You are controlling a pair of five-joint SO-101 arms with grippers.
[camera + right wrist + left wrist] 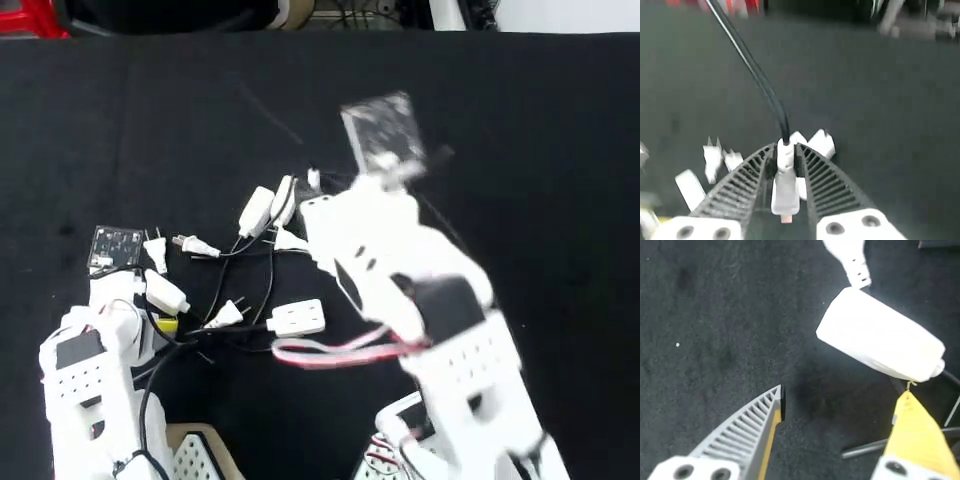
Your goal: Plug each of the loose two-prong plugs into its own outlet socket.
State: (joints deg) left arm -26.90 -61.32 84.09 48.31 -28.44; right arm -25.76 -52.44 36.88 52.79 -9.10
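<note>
Table (520, 120): plain black cloth.
Loose plugs (256, 210): white; cords (268, 285) black.
Outlet socket (297, 318): white.
Arms (470, 370): white shells with black panels; red-and-white wires (330, 353) on one.
Left gripper (842, 392): one finger grey with a ribbed lattice and yellow edge, the other solid yellow.
Right gripper (786, 150): black ribbed lattice, white mounts.
Held plug (785, 185): white, with a black cord.

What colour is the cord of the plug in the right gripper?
Black cord, white plug, held by the right gripper; right wrist view shows it best.
</note>
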